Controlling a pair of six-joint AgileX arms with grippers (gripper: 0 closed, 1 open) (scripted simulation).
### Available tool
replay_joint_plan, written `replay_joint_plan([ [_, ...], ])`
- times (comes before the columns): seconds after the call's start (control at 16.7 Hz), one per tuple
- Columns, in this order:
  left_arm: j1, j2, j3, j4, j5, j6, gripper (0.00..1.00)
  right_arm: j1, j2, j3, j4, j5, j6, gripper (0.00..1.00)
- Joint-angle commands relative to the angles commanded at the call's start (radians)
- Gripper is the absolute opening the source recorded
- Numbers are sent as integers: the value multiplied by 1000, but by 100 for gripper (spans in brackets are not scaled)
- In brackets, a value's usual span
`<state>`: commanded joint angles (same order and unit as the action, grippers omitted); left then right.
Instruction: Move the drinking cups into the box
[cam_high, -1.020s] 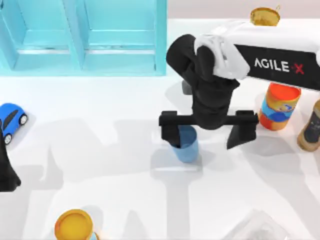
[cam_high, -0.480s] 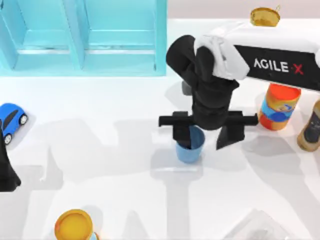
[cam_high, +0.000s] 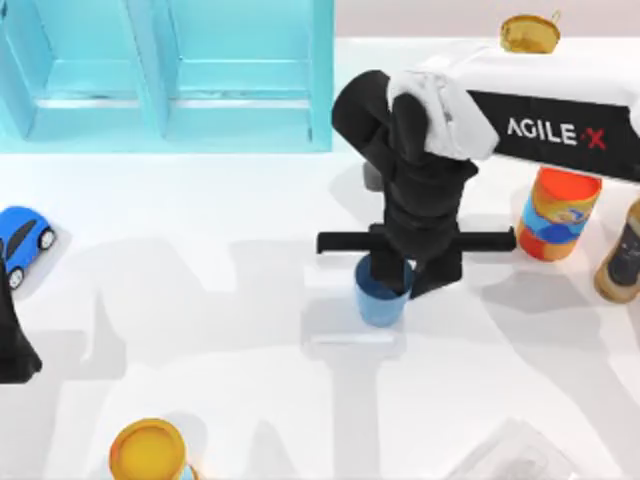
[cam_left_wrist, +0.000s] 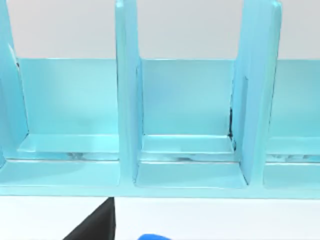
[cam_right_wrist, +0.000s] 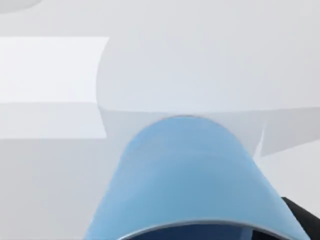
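My right gripper stands over the middle of the white table with its two fingers drawn in close on the blue cup: one black finger is inside the cup's mouth, the other sits just outside it on the right, so only the cup's right wall is between them. The cup stands upright on the table, well apart from the light blue box at the top left. From my right wrist the cup rises wide and close, its tapered wall blue against the pale table, with a sliver of dark finger at one corner. My own arm hides the cup's far rim from above, so I cannot tell how deep the fingers reach. My left gripper is parked at the table's left edge, cut off by the frame; I cannot tell how its fingers stand. Its wrist view looks into the box's upright compartments. Near the right edge stand an orange-and-blue canister and a dark bottle, cut off there.
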<state>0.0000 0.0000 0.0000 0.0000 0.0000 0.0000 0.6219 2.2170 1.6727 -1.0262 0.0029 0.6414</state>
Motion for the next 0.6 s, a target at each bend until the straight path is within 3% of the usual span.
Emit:
replay_joint_plan([
  [0.6,0,0,0,0,0,0,100,-65,-76,0,-71,-1,-61,0],
])
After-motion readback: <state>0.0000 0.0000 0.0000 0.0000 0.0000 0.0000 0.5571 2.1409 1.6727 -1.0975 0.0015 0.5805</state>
